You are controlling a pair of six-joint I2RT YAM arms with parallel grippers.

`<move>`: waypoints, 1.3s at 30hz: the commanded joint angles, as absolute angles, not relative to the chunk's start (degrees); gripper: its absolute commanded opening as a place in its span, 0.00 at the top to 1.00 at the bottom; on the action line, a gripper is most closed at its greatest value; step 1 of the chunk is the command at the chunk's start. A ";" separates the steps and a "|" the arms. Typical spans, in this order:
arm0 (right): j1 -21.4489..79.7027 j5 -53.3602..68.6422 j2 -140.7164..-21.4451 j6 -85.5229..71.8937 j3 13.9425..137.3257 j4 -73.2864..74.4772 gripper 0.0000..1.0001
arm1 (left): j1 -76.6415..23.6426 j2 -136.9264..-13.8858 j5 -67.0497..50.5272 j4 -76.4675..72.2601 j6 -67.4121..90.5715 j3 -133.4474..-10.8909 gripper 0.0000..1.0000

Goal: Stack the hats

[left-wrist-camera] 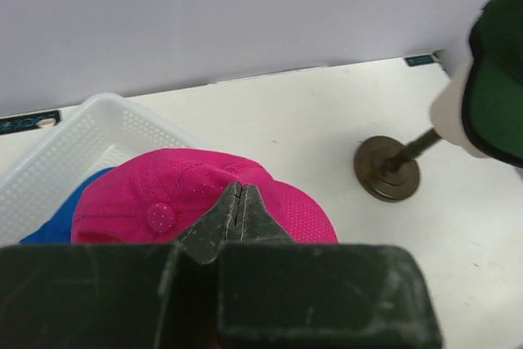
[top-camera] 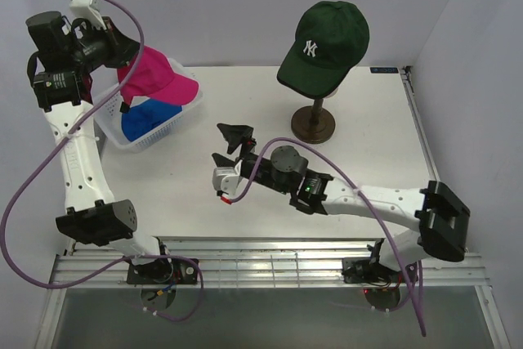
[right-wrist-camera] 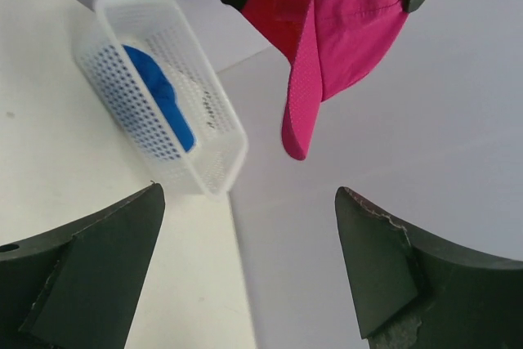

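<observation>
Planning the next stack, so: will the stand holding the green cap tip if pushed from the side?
Probably tippy: the green cap and head sit high on a thin post over a small round base. The base looks dark and solid, perhaps weighted, so it may resist light, straight-down pressure.

**Bystanders: basket, mannequin stand, table**

White plastic mesh basket (left-wrist-camera: 86, 136) sits upright at far-left of white table (top-camera: 351, 161), turned at an angle w/ one corner toward the near side. Cream mannequin head (left-wrist-camera: 452, 116) is on a thin post over a dark round base (top-camera: 314, 124), far centre-right, well apart from basket. Small blue label (top-camera: 382, 70) at table's far-right edge; a 2nd label (left-wrist-camera: 29, 123) at far edge behind basket. Pale grey walls (top-camera: 245, 6) on 3 sides. Ribbed metal rail (top-camera: 270, 261) runs along near edge.
</observation>
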State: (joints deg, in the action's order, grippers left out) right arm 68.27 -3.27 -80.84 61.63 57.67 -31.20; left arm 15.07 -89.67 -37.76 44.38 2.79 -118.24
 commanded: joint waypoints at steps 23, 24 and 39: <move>63.72 -5.62 -99.31 56.07 72.07 -54.75 0.18 | 14.77 -84.81 -65.21 52.65 12.48 -123.75 1.00; 63.72 -6.23 -100.27 55.90 72.59 -55.28 0.21 | 14.77 -84.73 -65.48 52.65 12.65 -123.66 1.00; 63.46 -11.33 -87.83 43.17 77.24 -30.37 0.92 | 14.77 -83.93 -57.51 54.31 5.03 -111.80 0.68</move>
State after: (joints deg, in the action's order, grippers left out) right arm 63.61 -8.45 -96.14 50.22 72.90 -41.98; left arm 14.87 -85.36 -62.15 52.62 9.19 -112.95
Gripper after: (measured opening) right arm 0.092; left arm 0.196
